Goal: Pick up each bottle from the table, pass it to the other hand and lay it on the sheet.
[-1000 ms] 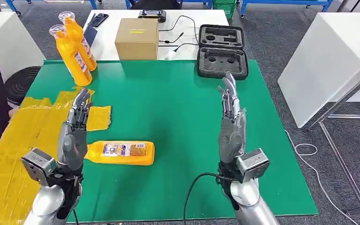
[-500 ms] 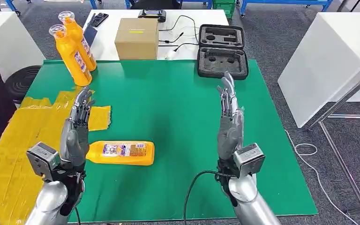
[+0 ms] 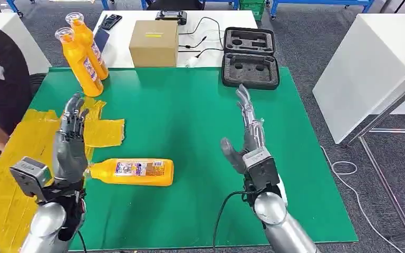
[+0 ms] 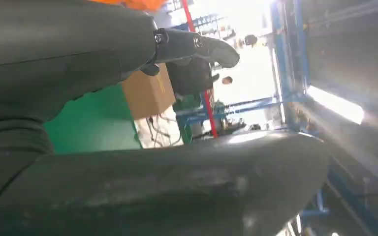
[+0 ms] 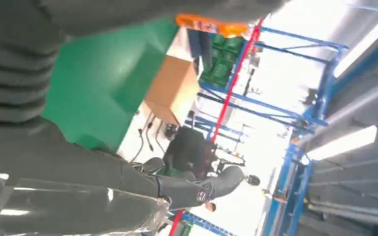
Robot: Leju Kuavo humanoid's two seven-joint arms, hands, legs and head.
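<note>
- Bottle (image 3: 133, 172), orange with a printed label, lies on its side on the green table (image 3: 190, 121), its neck end just beside the left hand and partly over the edge of the yellow sheet.
- A person in dark clothing (image 3: 0, 79) stands at the far left edge, next to the table.
- Yellow sheet (image 3: 18, 158) covers the left part of the table; it looks crinkled and taped down.
- Left hand (image 3: 69, 142) is raised upright over the sheet, fingers straight and apart, holding nothing.
- Two more orange bottles (image 3: 79, 63) stand upright, touching each other, at the far left corner of the table.
- A cardboard box (image 3: 154, 43) sits on the white table beyond.
- Right hand (image 3: 245, 137) is raised over the middle of the green table, fingers stretched out and thumb spread, holding nothing.
- An open black foam-lined case (image 3: 250, 57) rests at the far edge of the table.
</note>
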